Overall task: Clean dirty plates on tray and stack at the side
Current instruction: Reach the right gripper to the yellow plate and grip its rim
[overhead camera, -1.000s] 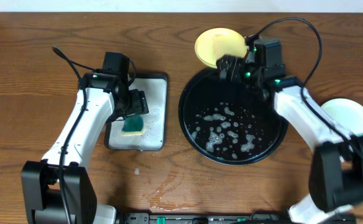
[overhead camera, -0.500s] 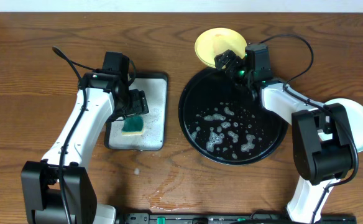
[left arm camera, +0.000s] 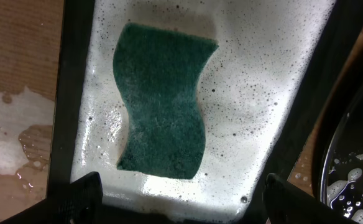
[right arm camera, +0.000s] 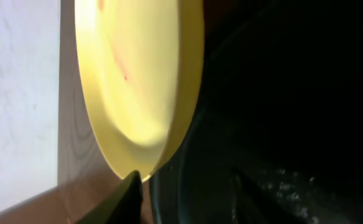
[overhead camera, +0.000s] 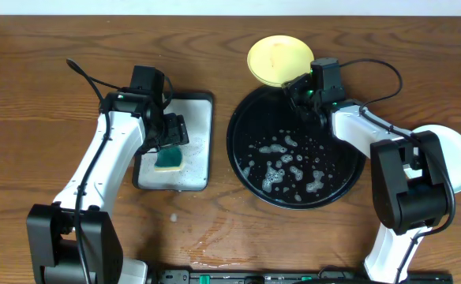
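Observation:
A pale yellow plate [overhead camera: 274,57] rests at the back, its near edge on the rim of the round black tray [overhead camera: 242,162], which holds foam and water. In the right wrist view the plate [right arm camera: 138,81] shows faint red smears. My right gripper [overhead camera: 296,85] is at the plate's right near edge. Its jaws [right arm camera: 184,186] stand partly closed astride the plate's edge and the tray rim [right arm camera: 281,93]; contact is unclear. A pale plate [overhead camera: 451,158] lies on the table at the right. My left gripper [overhead camera: 171,130] hangs open above the sponge.
A green sponge [left arm camera: 163,106] lies in suds on the silver-grey rectangular tray [overhead camera: 199,118], left of the black tray. Left gripper [left arm camera: 181,193] fingers hang above that tray. Spilled water [overhead camera: 215,237] wets the wood near the front edge.
My right arm swung in and its gripper settled on the yellow plate's edge at the tray rim, its jaws narrowing. The left arm and sponge have not moved.

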